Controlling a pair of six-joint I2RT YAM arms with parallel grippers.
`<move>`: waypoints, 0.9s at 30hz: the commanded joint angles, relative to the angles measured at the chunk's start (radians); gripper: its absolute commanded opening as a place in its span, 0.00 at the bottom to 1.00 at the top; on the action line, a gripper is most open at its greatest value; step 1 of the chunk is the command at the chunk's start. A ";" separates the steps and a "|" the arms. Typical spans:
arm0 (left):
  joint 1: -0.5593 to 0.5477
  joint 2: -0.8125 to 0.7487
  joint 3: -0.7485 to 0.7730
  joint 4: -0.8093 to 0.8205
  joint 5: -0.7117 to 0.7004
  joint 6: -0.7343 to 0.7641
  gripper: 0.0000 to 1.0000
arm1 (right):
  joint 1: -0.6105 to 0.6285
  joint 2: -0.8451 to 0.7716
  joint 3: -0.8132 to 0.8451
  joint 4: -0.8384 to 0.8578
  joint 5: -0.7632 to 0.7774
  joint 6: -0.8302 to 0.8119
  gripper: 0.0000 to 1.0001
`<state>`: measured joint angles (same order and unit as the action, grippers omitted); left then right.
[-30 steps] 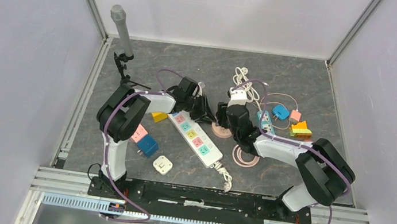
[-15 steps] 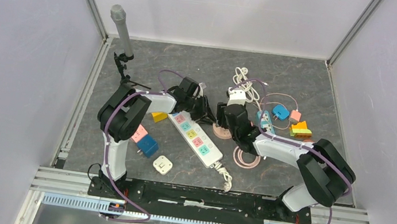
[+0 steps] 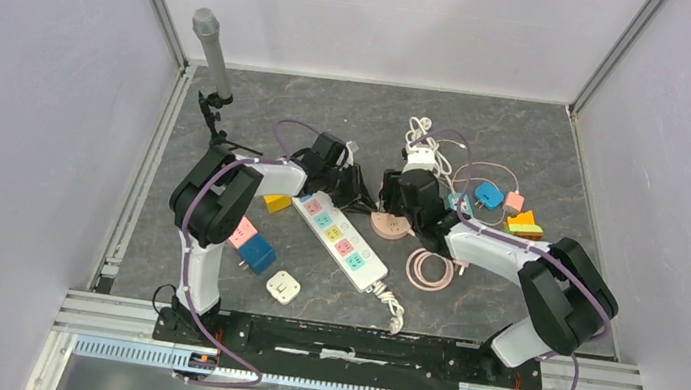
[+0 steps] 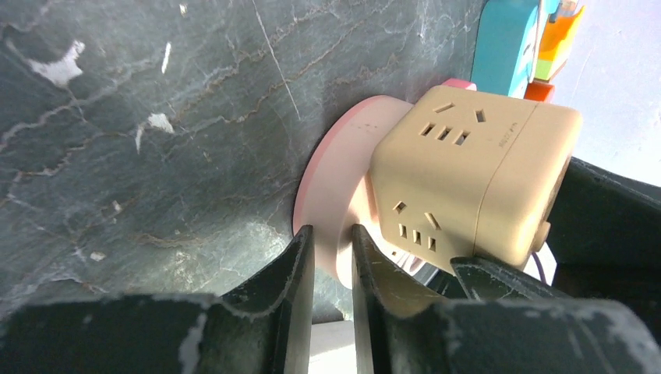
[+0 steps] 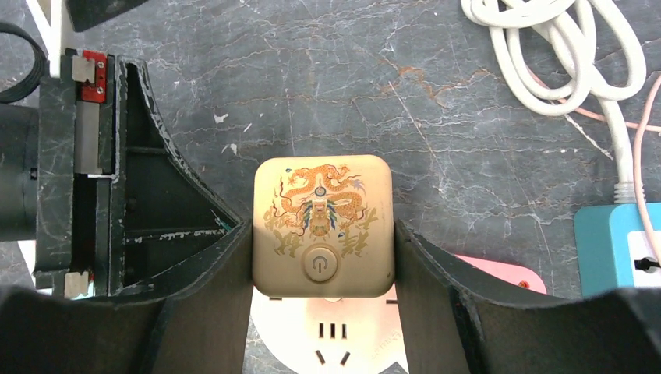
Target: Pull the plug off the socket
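Jaws of the right gripper (image 5: pixel 321 234) press flat on two opposite sides of the cube (image 5: pixel 321 195), so the plug is gripped, its button face turned up toward the wrist; directly beneath it, farther from the wrist, lies the disc (image 4: pixel 335 179), the round pink socket that the cube is seated in; the cube's axis stands square to the disc's face, so I judge the pull should run straight back along the right wrist's own line, not sideways; the left gripper (image 4: pixel 331 230) is pinched nearly closed on the disc's rim on the side away from the right arm, placed to hold the socket down; a blue strip (image 5: pixel 623 249) and a white cable (image 5: pixel 561 54) lie just beyond, clear of both grips.
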<state>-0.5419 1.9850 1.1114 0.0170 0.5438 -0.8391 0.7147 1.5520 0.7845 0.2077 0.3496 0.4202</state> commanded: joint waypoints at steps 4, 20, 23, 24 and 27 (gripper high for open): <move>-0.015 0.069 -0.027 -0.143 -0.153 0.041 0.19 | 0.114 0.003 0.114 0.136 0.014 0.007 0.00; -0.017 0.049 -0.034 -0.141 -0.157 0.038 0.18 | -0.017 -0.050 0.014 0.225 -0.128 0.097 0.00; -0.017 0.055 -0.028 -0.146 -0.157 0.041 0.18 | 0.071 -0.027 0.057 0.183 -0.023 0.016 0.00; -0.016 0.055 -0.026 -0.146 -0.157 0.039 0.18 | 0.104 -0.015 0.083 0.163 0.016 -0.025 0.00; -0.016 0.057 -0.024 -0.144 -0.161 0.035 0.17 | 0.155 0.005 0.132 0.128 0.115 -0.123 0.00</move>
<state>-0.5426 1.9820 1.1194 0.0093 0.5228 -0.8387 0.7700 1.5589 0.7910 0.2058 0.4248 0.3599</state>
